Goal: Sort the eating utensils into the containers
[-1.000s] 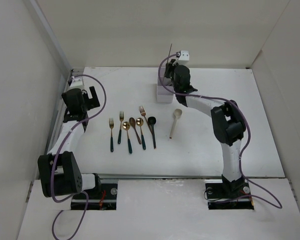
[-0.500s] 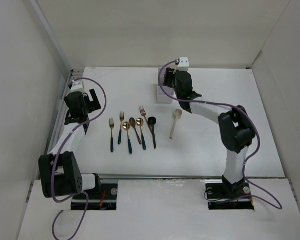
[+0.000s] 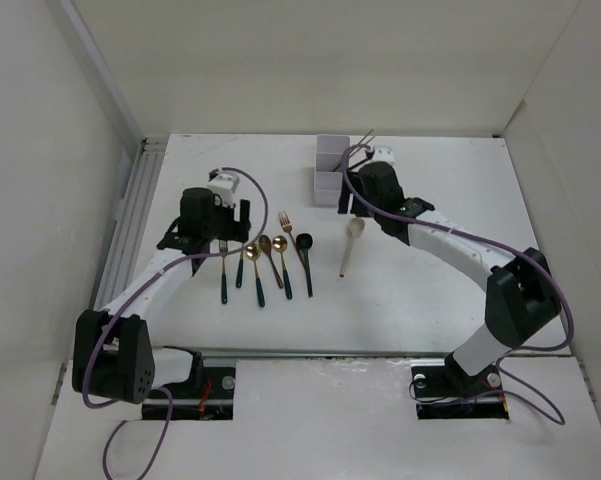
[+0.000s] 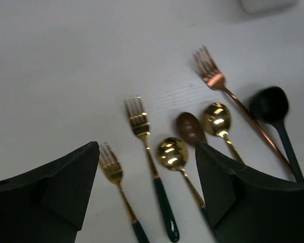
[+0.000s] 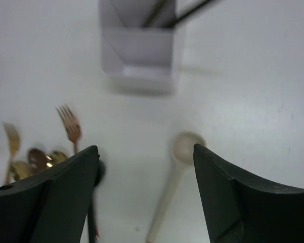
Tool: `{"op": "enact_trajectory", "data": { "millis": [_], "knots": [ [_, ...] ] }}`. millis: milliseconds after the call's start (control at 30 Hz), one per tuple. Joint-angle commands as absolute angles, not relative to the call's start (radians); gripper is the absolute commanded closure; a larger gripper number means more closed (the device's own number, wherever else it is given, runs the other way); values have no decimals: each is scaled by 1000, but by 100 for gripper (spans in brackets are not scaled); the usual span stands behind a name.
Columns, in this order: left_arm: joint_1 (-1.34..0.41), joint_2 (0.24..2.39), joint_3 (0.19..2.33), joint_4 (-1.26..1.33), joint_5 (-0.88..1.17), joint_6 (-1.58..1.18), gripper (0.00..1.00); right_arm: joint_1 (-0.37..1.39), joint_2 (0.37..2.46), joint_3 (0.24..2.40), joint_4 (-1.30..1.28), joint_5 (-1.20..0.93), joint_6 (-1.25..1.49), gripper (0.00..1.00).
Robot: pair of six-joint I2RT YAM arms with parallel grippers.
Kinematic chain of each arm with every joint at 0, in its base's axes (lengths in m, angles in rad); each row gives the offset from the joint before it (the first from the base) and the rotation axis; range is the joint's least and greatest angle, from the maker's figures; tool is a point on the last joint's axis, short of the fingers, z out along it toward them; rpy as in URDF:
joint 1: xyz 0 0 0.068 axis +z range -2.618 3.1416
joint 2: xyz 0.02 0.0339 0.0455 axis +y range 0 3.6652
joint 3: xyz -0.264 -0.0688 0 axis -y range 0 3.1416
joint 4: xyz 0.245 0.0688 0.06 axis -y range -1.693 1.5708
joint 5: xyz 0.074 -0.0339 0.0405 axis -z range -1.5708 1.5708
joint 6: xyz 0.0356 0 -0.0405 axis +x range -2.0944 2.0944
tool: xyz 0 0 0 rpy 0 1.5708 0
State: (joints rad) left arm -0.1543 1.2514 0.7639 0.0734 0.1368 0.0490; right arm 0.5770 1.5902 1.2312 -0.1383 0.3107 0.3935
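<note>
The eating utensils lie in a row on the white table: two gold forks (image 4: 140,120), gold spoons (image 4: 172,152), a brown spoon (image 4: 189,127), a copper fork (image 4: 211,75) and a black spoon (image 4: 269,104). My left gripper (image 4: 146,149) hovers open over the forks, holding nothing. A pale spoon (image 3: 349,246) lies apart to the right. My right gripper (image 5: 144,149) hangs open and empty above the pale spoon (image 5: 183,148), just in front of the containers (image 3: 330,172). Thin chopsticks (image 3: 366,139) lean out of the containers' middle compartment (image 5: 139,53).
Metal rails (image 3: 130,215) run along the table's left edge. White enclosure walls (image 3: 280,60) close in the back and sides. Purple cables (image 3: 420,222) trail along both arms.
My left arm has swung in from the left edge to above the forks, jaws narrowing slightly. My right gripper opened, left the chopsticks in the containers and dropped toward the pale spoon.
</note>
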Motion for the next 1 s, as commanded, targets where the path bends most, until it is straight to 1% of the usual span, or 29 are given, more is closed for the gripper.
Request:
{"op": "enact_trajectory", "data": {
  "millis": [0,33,67,133,167,200,267,333,367,500,567,667,700,767,800,833,900,933,967],
  "knots": [
    [-265,1233,818,-5,257,176,27,546,1583,1174,-327,246,529,22],
    [-352,1233,818,-5,258,213,27,546,1571,1157,-339,245,540,26],
    [-397,1245,818,-5,258,227,27,546,1553,1144,-339,258,563,26],
    [-468,1279,827,-5,245,227,22,535,1522,1099,-353,272,583,28],
    [-512,1334,853,-5,265,218,21,535,1484,1083,-353,272,594,28],
    [-524,1363,868,-15,288,178,21,526,1461,1066,-353,281,594,28],
    [-534,1434,894,-29,398,125,19,526,1415,1026,-353,293,594,28],
    [-546,1469,919,-15,434,36,19,526,1342,1000,-362,319,594,28],
    [-557,1486,919,-15,434,14,19,526,1318,976,-362,328,594,30],
    [-575,1574,959,-3,367,-54,49,526,1201,931,-382,360,572,31],
    [-587,1598,977,-12,394,-55,58,526,1145,919,-382,370,549,31],
    [-664,1647,1031,-49,364,12,57,526,1095,896,-371,380,537,31],
    [-681,1661,1040,-49,324,12,54,526,1095,896,-371,380,537,31],
    [-693,1706,1067,-72,287,-46,54,517,1086,896,-371,390,517,31],
    [-693,1722,1078,-87,238,-72,56,517,1086,896,-371,390,517,31],
    [-693,1736,1094,-112,203,-96,61,517,1086,896,-371,390,502,31],
    [-693,1773,1144,-193,129,-161,63,508,1086,910,-394,390,473,31],
    [-693,1773,1161,-219,50,-179,65,496,1086,910,-406,390,459,31],
    [-693,1782,1189,-236,38,-189,67,495,1086,920,-407,390,445,31]
  ]
}}
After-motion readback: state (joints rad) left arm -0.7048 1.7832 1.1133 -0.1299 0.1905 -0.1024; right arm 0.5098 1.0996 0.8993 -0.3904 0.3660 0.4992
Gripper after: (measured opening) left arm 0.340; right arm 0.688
